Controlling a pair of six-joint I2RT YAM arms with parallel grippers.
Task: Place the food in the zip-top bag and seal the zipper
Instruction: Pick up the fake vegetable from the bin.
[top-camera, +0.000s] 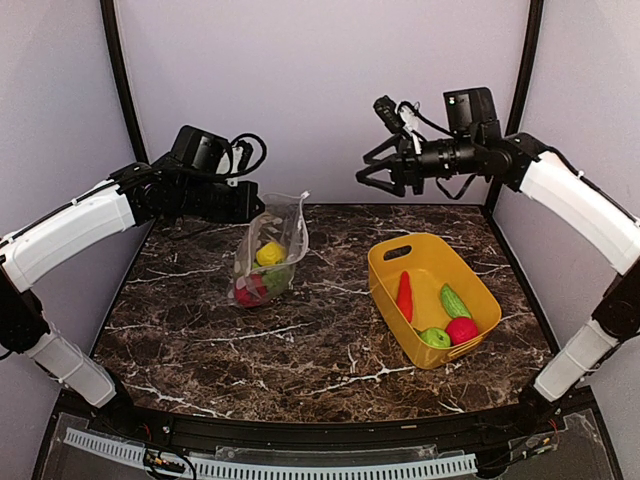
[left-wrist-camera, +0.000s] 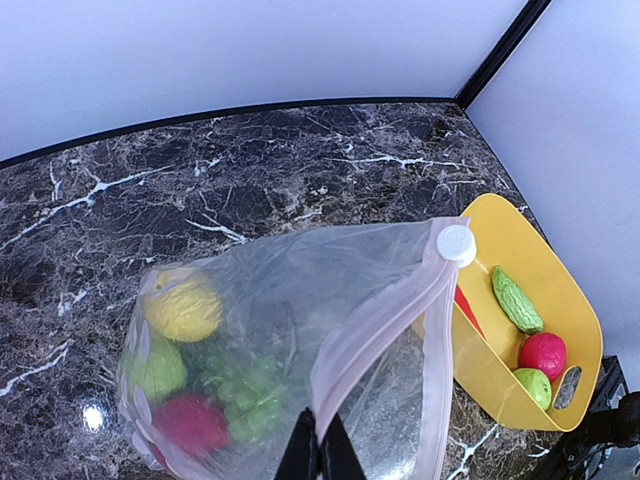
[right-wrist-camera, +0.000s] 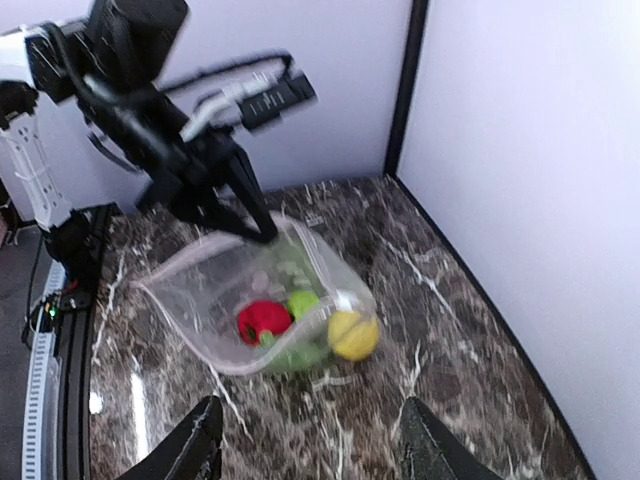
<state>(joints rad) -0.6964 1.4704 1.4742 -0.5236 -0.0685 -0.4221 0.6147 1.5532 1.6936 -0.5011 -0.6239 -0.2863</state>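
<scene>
My left gripper (top-camera: 252, 208) is shut on the mouth edge of the clear zip-top bag (top-camera: 272, 248) and holds it up, its bottom resting on the table. In the left wrist view the shut gripper (left-wrist-camera: 320, 462) pinches the pinkish zipper (left-wrist-camera: 380, 320), which runs up to a white slider (left-wrist-camera: 456, 243). Inside the bag lie a yellow piece (left-wrist-camera: 183, 308), a green grape bunch (left-wrist-camera: 240, 392) and a red piece (left-wrist-camera: 190, 422). My right gripper (top-camera: 370, 176) is open and empty, raised high to the right of the bag; in its own view the bag (right-wrist-camera: 200, 290) is some way ahead.
A yellow tub (top-camera: 388, 262) stands right of the bag with a red chili (top-camera: 404, 296), a green cucumber (top-camera: 454, 300), a green fruit (top-camera: 434, 337) and a red fruit (top-camera: 461, 329) inside. Walls close in the back and both sides.
</scene>
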